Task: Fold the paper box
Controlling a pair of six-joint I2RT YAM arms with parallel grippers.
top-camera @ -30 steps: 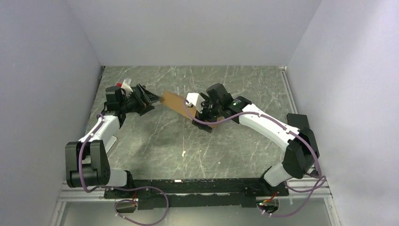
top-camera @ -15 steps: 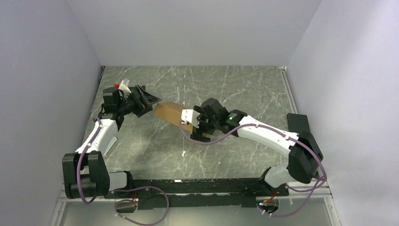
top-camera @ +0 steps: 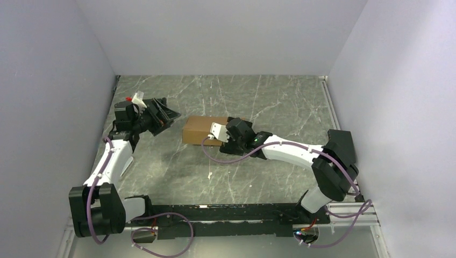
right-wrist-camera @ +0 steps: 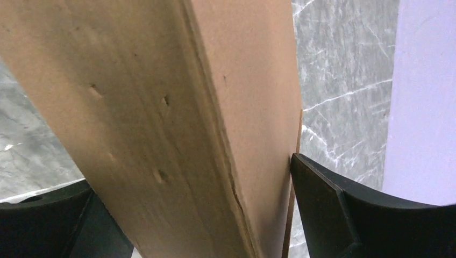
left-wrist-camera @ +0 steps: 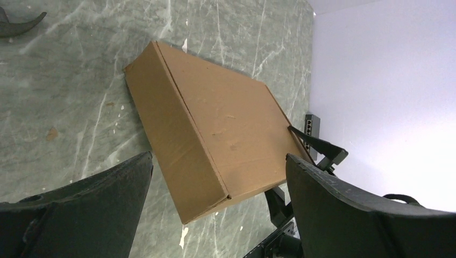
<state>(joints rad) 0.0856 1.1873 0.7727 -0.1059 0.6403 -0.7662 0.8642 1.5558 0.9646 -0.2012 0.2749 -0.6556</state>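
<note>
The paper box (top-camera: 199, 129) is a closed, flat brown cardboard mailer resting on the marble table (top-camera: 269, 102) near the middle. My right gripper (top-camera: 228, 133) is open around its right end, one finger on each broad face. In the right wrist view the box (right-wrist-camera: 177, 107) fills the gap between the two fingers (right-wrist-camera: 322, 199). My left gripper (top-camera: 171, 115) is open and empty, a short way left of the box and apart from it. The left wrist view shows the box (left-wrist-camera: 215, 118) whole, beyond the open left gripper (left-wrist-camera: 218, 180).
Grey walls close in the table on the left, back and right. A small white scrap (top-camera: 209, 175) lies on the table in front of the box. The right arm's finger (left-wrist-camera: 317, 145) shows at the box's far end.
The right gripper has brought the box from a tilted hold in the air down until it lies level on the table. The left gripper has drawn back slightly to the left.
</note>
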